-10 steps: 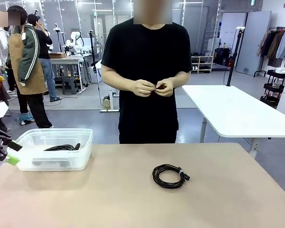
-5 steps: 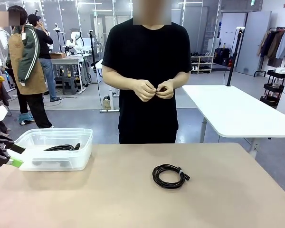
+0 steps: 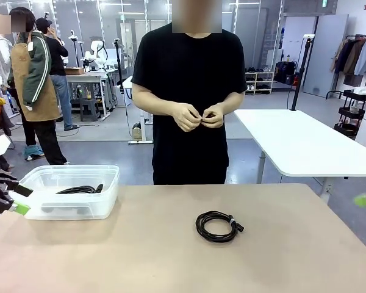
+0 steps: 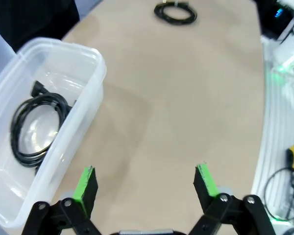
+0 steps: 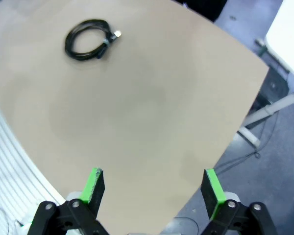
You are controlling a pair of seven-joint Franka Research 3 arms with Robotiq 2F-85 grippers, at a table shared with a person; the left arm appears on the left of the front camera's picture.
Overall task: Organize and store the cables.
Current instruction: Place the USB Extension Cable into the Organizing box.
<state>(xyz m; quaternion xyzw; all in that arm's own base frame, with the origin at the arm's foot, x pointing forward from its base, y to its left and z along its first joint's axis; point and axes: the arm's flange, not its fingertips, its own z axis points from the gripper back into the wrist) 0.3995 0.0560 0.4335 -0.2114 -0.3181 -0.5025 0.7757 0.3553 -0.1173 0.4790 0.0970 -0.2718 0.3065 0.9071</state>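
Loose cable (image 3: 218,226) flat on the tabletop (image 3: 140,256), well to the right of the clear bin (image 3: 67,209) and a little nearer the robot's side. Round black coil, bound at one spot by a small pale tie, plug end poking out just beside it. Second cable (image 4: 36,125) already coiled inside the bin, on its floor.

Left hand (image 4: 146,178) spread wide and empty, hovering just beside the bin's left end. Right hand (image 5: 153,185) likewise wide and empty, far to the right of the bin, out past the tabletop's right edge, facing the loose cable from well apart. Person (image 3: 189,91) beyond the bin and to its right, working something small between the fingertips; too small to tell what.

Handling, by judgement only: probably light, soft and a bit springy. Likely to sag, slip or fan out if pinched by a single strand. Best taken across the whole bundle at or next to the tie, the tightest part of the ring, closing from inside and outside. Better to avoid the plug end: hard, small, apt to twist free. Calls for a low approach, given the flat lie against the tabletop. Hardly fragile; safe to release from just above the bin.
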